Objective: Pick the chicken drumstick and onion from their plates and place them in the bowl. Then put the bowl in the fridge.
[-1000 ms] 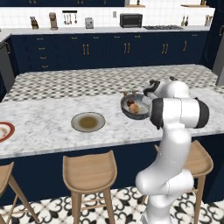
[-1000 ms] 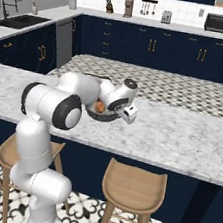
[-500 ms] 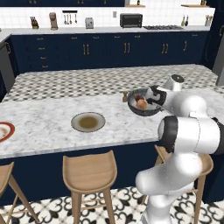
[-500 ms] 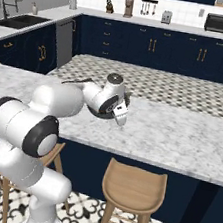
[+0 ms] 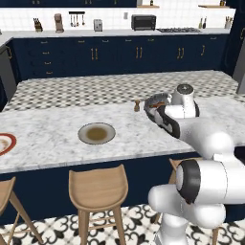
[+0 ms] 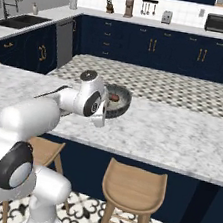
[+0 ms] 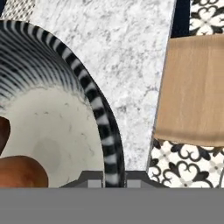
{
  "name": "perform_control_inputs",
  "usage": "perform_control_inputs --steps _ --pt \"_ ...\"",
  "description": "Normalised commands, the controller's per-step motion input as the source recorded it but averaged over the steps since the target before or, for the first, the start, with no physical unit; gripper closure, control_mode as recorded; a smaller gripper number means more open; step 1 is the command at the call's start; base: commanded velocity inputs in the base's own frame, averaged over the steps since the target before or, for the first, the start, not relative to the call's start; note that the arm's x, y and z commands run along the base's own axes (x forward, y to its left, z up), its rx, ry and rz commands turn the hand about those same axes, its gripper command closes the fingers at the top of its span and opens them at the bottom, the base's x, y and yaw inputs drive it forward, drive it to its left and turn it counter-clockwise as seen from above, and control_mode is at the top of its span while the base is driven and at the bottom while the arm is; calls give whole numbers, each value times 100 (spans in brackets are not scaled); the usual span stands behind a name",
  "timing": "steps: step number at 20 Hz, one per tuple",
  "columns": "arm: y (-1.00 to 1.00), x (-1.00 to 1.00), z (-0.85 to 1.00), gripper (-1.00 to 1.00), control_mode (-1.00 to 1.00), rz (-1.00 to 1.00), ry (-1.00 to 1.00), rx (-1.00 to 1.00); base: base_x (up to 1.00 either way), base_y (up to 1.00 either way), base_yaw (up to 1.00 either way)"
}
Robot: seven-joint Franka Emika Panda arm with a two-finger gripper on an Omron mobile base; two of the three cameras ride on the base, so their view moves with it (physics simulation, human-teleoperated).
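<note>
The dark bowl (image 5: 157,103) hangs tilted just above the marble island, and my gripper (image 5: 161,117) is shut on its near rim. In the hand view that black-and-white striped rim (image 7: 98,113) runs down between my fingertips. Inside the bowl (image 7: 52,127) lie the brown chicken drumstick (image 7: 2,135) and the orange-tan onion (image 7: 19,173), both at the left edge. From the right base view the bowl (image 6: 121,103) shows reddish contents. The grey-olive plate (image 5: 96,133) and the red-rimmed plate (image 5: 5,143) lie flat to the left. A grey strip at the far right edge may be the fridge (image 5: 240,57).
A small brown shaker (image 5: 137,105) stands on the island just left of the bowl. Wooden stools (image 5: 98,189) line the island's near side, one off to the side of my hand (image 7: 192,87). Navy cabinets and a back counter with a toaster oven (image 5: 143,22) run behind.
My arm has lifted and tipped the bowl in its grip, keeping it over about the same spot on the island. The plates have stayed in place.
</note>
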Motion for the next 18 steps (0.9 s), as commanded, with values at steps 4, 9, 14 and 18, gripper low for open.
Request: perform_control_inputs --steps 4,9,14,18 --pt "7 -81 81 100 -100 -13 0 31 0 0 0" --pt "23 -87 84 100 -100 0 -3 -1 0 0 0" --pt "27 -94 64 100 -100 0 -1 0 0 0 0" --pt "20 -39 12 100 100 0 -7 -2 -43 3 -1"
